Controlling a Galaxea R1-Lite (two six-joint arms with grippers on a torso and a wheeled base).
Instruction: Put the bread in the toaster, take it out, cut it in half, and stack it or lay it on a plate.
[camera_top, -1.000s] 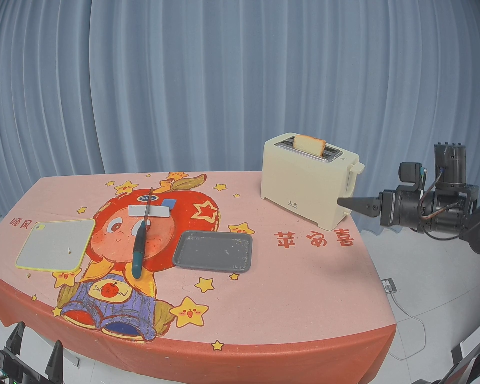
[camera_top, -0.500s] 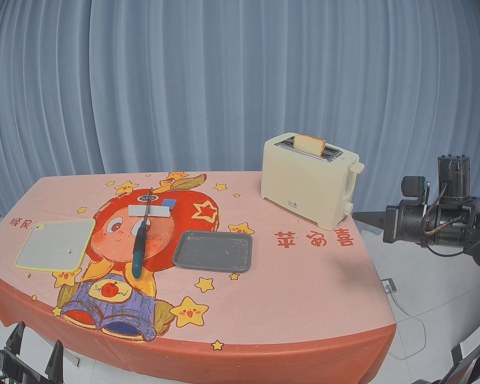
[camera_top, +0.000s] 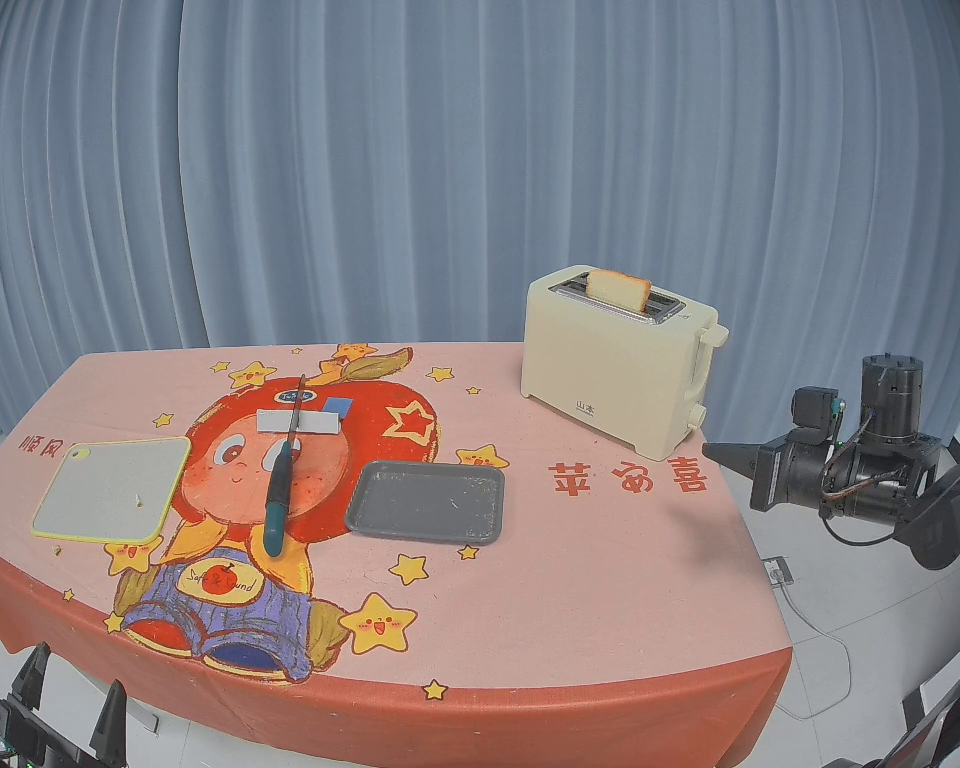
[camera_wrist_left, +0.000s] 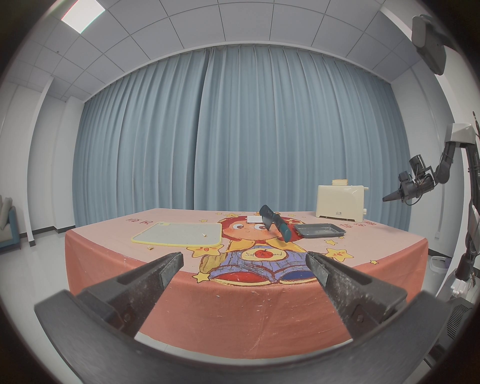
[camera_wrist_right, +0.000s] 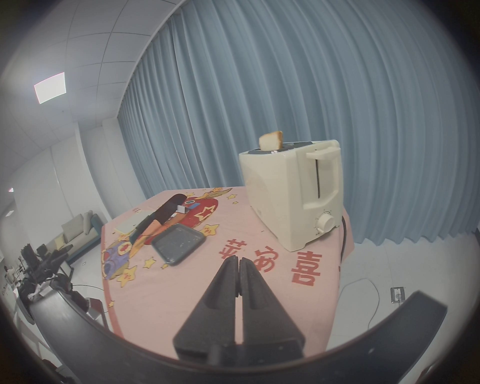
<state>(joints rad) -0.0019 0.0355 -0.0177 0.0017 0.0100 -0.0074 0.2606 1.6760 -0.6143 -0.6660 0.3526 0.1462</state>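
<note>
**Bread up in toaster, both pincers empty**

Right pincer (camera_top: 706, 451): fingers pressed together, nothing between them. It hangs off the desk's (camera_top: 560, 600) right edge, above the level of the desk top, tips pointing at the toaster (camera_top: 610, 375). A clear gap lies between tips and toaster. The toaster's lever and dial face this pincer.

Bread (camera_top: 618, 289): one slice stands upright in the toaster's slot, its top half showing. It is above and beyond the right pincer's tips, apart from them.

Tray (camera_top: 425, 502): grey and flat on the desk, past the toaster from the right pincer and nearer the desk's middle.

Left pincer (camera_wrist_left: 243, 260): fingers wide apart, holding nothing. It sits low before the desk's near edge, at the left corner, slightly above the level of the desk top.

Board (camera_top: 112, 489): nearest thing to the left pincer, just beyond it on the desk, with a crumb on it.

Knife (camera_top: 277, 495): to the right of the board, between it and the tray. The teal handle points toward the left pincer; the blade lies across a white rest (camera_top: 298, 422).
</note>
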